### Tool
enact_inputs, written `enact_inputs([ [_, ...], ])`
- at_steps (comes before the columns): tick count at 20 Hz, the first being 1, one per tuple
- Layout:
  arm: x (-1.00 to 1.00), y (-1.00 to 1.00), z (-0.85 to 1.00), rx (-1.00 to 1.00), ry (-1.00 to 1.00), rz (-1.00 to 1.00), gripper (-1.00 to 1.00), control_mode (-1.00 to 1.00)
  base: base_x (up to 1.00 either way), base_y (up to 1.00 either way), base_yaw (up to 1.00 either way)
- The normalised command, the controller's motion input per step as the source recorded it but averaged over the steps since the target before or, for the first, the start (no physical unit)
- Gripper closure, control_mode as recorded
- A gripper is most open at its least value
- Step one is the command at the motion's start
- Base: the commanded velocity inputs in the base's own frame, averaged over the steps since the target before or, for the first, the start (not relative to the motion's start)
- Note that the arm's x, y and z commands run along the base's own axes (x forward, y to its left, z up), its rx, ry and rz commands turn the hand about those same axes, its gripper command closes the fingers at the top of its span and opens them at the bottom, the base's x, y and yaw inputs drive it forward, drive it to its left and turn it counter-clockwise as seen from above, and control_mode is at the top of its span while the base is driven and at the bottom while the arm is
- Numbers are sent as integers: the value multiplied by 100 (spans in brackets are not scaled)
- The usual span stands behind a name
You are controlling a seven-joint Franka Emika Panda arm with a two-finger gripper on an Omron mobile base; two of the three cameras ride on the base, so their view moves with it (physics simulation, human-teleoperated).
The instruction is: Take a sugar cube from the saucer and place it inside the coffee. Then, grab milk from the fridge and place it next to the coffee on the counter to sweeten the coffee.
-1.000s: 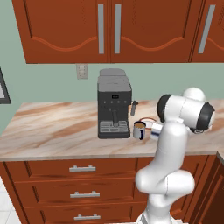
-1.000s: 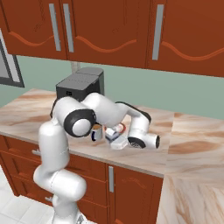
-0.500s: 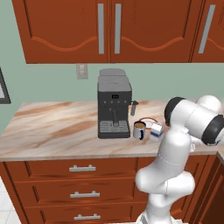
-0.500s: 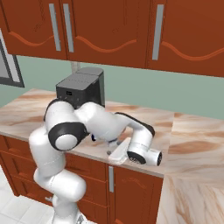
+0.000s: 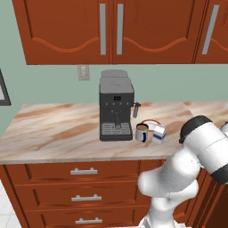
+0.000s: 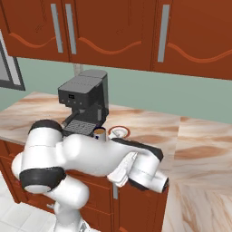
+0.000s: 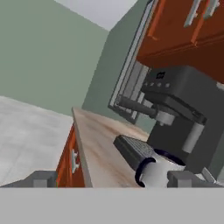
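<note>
Three task things sit in a tight cluster on the worktop (image 5: 58,133), right of the black espresso machine (image 5: 116,106). Left to right in the left base view: the coffee (image 5: 142,132) just beside the machine's drip tray, brown liquid inside, handle toward the camera; then the milk (image 5: 159,133) upright, just beside the mug, touching or nearly so, can't tell which; the saucer (image 5: 151,122) is behind both, red rim showing between them. Can't tell if a sugar cube is left on the saucer or in the mug, too small. Milk next to coffee on the worktop reads as the task's end state, so judged done or nearly done.

The arm is folded low at the worktop's front edge, elbow at the far right of the left base view, wrist hanging in front of the drawers in the right base view.

Hand view is rolled: pincer (image 7: 113,178) with its two dark tips wide apart, nothing between them. The mug lies just ahead and toward the right tip, handle facing the camera, machine behind it. So the cluster lies forward of the pincer along the worktop, the pincer off the front edge and a bit above worktop level. Milk carton's long axis is vertical. Only move left, by my read, is backing clear without clipping the mug.
</note>
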Motion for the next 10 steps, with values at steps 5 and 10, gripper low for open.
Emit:
enact_inputs([
  [5, -80, 56, 91, -32, -59, 0, -100, -100, 0, 0, 0],
  [10, -77, 81, 73, -50, -67, 3, -100, -100, 0, 0, 0],
])
